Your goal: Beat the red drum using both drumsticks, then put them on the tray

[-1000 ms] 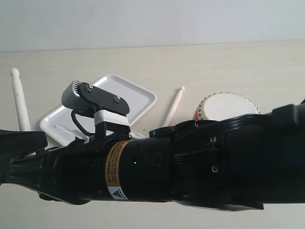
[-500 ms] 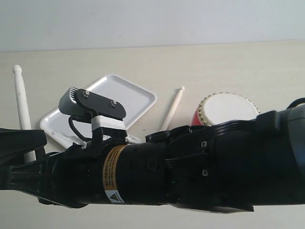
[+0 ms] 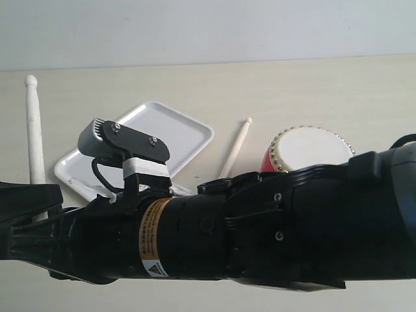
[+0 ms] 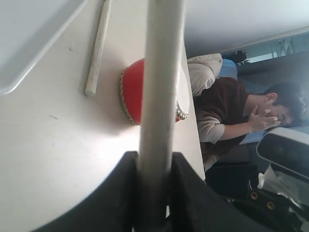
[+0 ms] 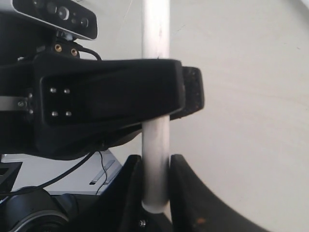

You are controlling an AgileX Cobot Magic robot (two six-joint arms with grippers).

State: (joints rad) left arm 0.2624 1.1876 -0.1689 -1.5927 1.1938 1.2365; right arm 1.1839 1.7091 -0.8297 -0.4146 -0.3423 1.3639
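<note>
Ext cam low behind arms (image 3: 260, 227); wrist cams close along sticks (image 4: 159, 72); drum (image 3: 312, 146) shared ext/left.

One small round drum (image 3: 311, 146) with a glossy red body and a cream-white skin top. One flat white rectangular plastic tray (image 3: 175, 130). Two slim pale cream wooden drumsticks (both show in the exterior view): the upright stick (image 3: 32, 130) at its left edge and the lying stick (image 3: 237, 148) between tray and drum. Two black grippers, one per wrist view: the left gripper (image 4: 153, 162) and the right gripper (image 5: 155, 164). One pale cream table (image 3: 325, 84). One dark-haired person (image 4: 222, 104) in a brown top, in the left wrist view only.
</note>
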